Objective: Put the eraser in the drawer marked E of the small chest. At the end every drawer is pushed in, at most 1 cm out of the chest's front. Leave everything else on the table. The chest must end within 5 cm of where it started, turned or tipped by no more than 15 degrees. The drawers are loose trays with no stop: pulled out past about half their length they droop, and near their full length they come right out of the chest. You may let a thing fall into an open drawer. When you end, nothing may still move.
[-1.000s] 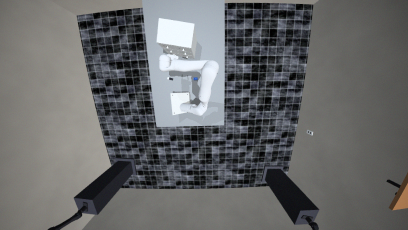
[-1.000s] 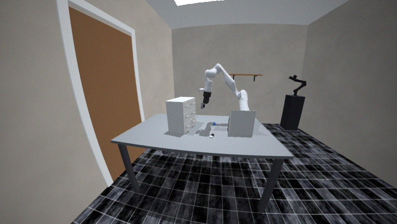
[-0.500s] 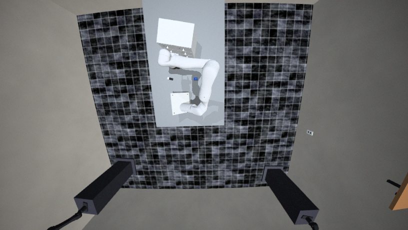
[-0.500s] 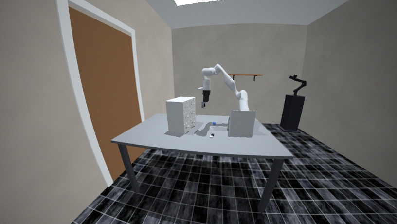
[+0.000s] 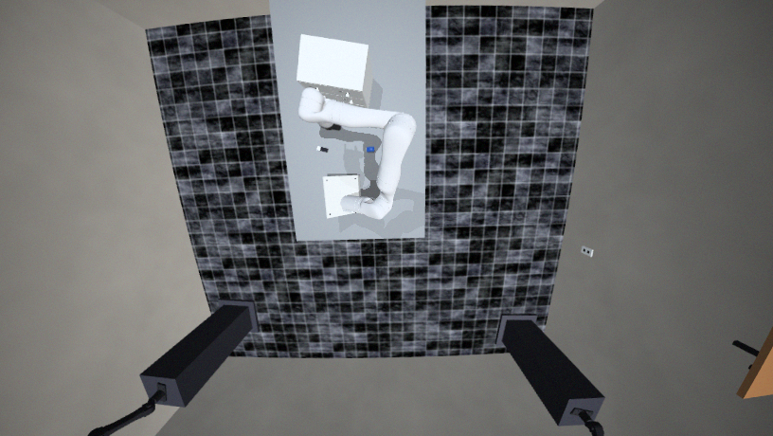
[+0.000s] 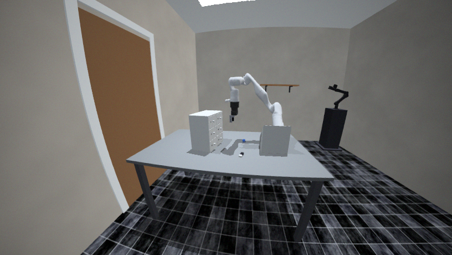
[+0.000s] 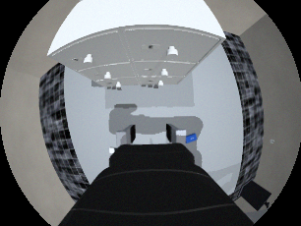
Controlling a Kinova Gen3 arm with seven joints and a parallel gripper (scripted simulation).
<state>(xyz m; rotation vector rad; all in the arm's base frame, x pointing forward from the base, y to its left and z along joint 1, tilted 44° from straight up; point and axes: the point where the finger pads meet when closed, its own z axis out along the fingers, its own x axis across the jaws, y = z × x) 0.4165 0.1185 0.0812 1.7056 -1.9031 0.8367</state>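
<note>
Gripper [image 5: 335, 127] [image 6: 231, 119] [image 7: 150, 131] fingers stand wide apart with 0 things between them, above the table [image 5: 400, 32] [image 6: 177, 164] [image 7: 216, 123] and near the front of the chest [image 5: 332, 62] [image 6: 200, 133] [image 7: 138, 15]; its 6 drawers look pushed in, their letters too small to read. What looks like the eraser [image 5: 322, 149] [image 6: 241, 154] [image 7: 111, 150], white and black, lies on the tabletop, apart from the blue block [image 5: 369, 149] [image 6: 244, 140] [image 7: 191, 138]

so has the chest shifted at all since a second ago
No. The chest stands in the same spot and at the same angle against the edges of the table in the top view.
</note>
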